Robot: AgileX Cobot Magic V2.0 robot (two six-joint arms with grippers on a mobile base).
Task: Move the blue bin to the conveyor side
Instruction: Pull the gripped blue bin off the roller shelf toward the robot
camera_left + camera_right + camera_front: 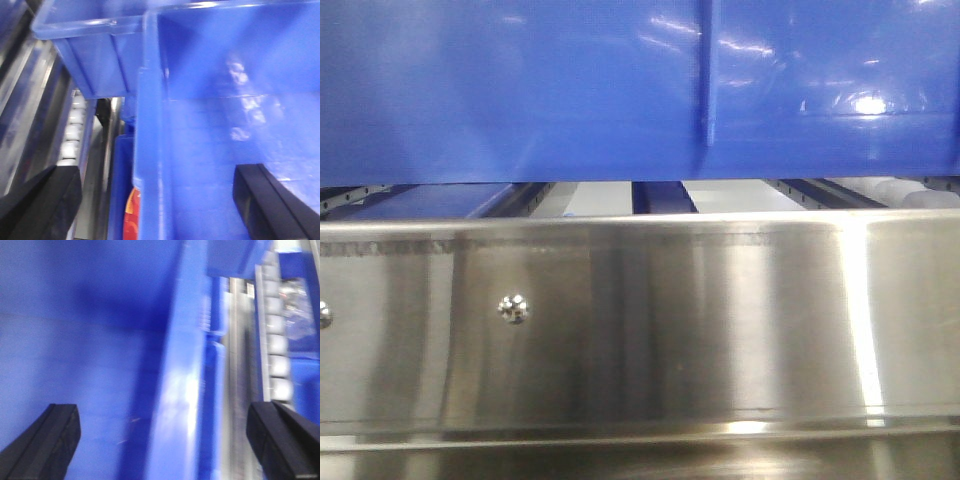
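- Steel rack [640, 320] fronts the blue bin [520, 90].
- Left jaws, wide, straddle the bin's left wall; right jaws, wide, its right wall.

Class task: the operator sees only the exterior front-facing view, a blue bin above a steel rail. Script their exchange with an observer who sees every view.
Operator: Where is the left end effector?
Observer: Open, straddling the blue bin side wall, one finger inside.
Operator: And the right end effector?
Observer: Also open astride a bin wall, outer finger on the white rollers' side.
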